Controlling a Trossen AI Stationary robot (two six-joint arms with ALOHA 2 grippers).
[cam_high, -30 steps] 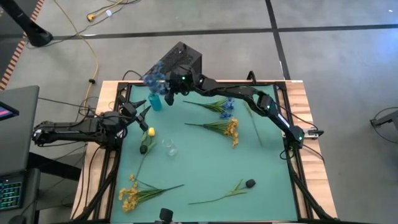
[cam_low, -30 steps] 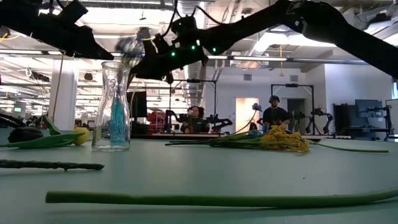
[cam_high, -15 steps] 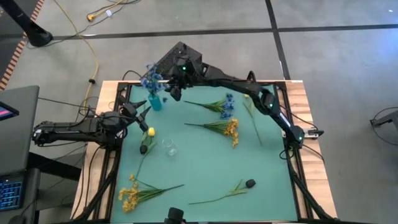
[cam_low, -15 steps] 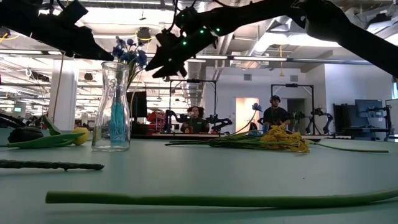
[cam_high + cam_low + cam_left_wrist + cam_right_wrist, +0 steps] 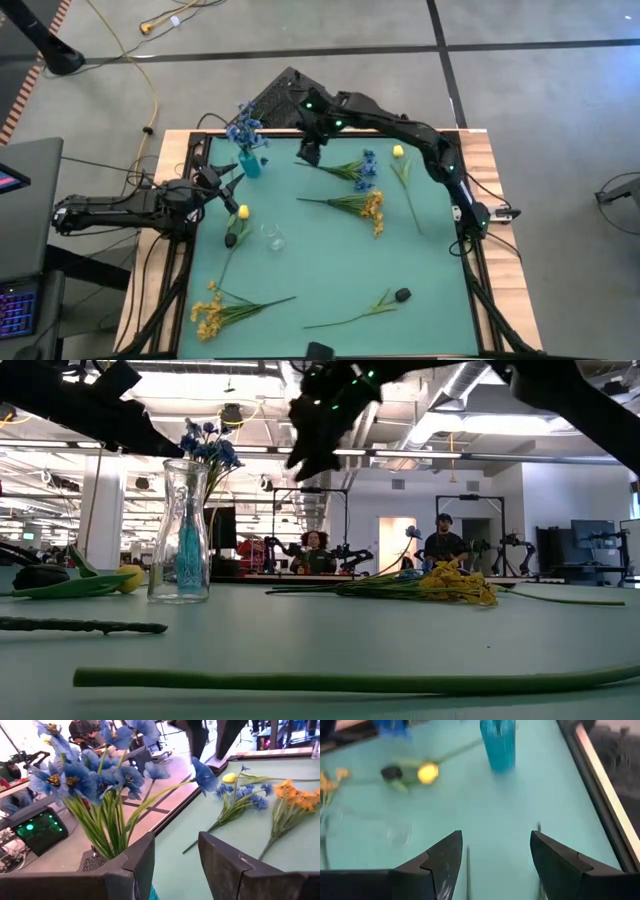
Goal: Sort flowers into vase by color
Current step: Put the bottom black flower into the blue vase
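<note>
A blue vase [image 5: 250, 165] near the table's far-left corner holds a blue spray [image 5: 244, 128], whose stalks stand in its mouth. My right gripper [image 5: 308, 150] hovers open and empty to the vase's right, above the table. From the left edge, my open left gripper [image 5: 225, 185] faces the blue blossoms [image 5: 95, 780] and touches nothing. A clear glass vase [image 5: 272, 236] stands empty; in the low view [image 5: 185, 530] the blue shows through it. A blue spray [image 5: 360, 170], yellow sprays [image 5: 365, 205] [image 5: 210, 310] and yellow bud stems [image 5: 240, 212] [image 5: 398, 152] lie flat.
A stem with a dark head [image 5: 400, 295] lies near the near edge; its stalk [image 5: 350, 682] crosses the low view. A dark lump [image 5: 231, 240] sits on the left bud stem. A black box [image 5: 290, 90] stands beyond the far edge. People sit in the room behind [image 5: 315, 545].
My right gripper had the blue spray above the blue vase, let it go into the vase, then drew back toward the table's right. The spray now stands upright in the vase.
</note>
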